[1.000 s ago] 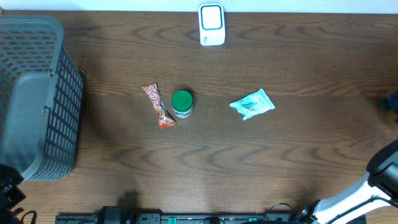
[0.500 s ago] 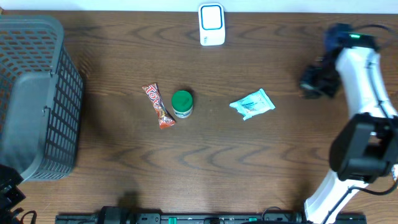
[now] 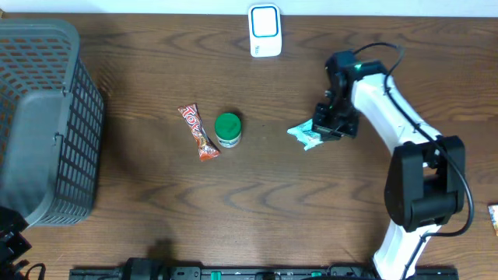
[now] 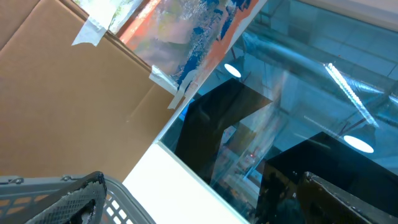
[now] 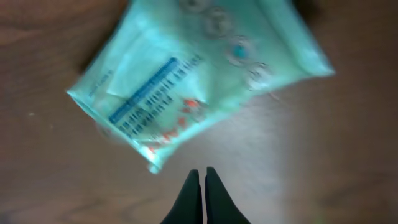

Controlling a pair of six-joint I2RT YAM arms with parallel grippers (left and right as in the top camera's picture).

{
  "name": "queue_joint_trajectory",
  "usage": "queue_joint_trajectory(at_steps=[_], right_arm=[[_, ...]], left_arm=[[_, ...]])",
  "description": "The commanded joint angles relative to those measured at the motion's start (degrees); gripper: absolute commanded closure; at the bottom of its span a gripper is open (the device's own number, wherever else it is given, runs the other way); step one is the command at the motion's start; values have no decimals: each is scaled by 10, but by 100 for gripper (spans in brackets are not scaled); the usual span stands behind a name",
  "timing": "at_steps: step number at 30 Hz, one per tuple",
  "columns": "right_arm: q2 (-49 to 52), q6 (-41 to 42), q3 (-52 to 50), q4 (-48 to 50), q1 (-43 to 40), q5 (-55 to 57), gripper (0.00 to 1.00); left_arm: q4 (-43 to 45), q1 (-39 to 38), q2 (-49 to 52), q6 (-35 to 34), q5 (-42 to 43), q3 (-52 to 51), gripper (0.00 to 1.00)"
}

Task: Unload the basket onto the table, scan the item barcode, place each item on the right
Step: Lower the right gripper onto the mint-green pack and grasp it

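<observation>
The right fingers (image 5: 201, 174) are pressed together with nothing between them, their tips just short of the near edge of the pale teal packet (image 5: 199, 74). That packet lies flat on the bench (image 3: 257, 202), right of centre, its right end under the right arm's wrist. The white scanner (image 3: 264, 31) stands at the far edge. Left of the packet are a green-lidded jar (image 3: 227, 129), a candy bar (image 3: 198, 132) and a grey basket (image 3: 47, 117). The left fingers are spread wide.
</observation>
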Motion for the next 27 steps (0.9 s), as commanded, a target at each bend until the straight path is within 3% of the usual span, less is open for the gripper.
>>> queue_joint_trajectory(at_steps=[1, 20, 27], right_arm=[[-11, 11, -30, 46, 14, -19, 99], [34, 50, -78, 175, 70, 10, 99], [24, 41, -46, 143, 72, 10, 99]], left_arm=[[2, 2, -1, -5, -1, -3, 2], [2, 2, -1, -5, -1, -3, 2], [2, 2, -1, -5, -1, -3, 2]])
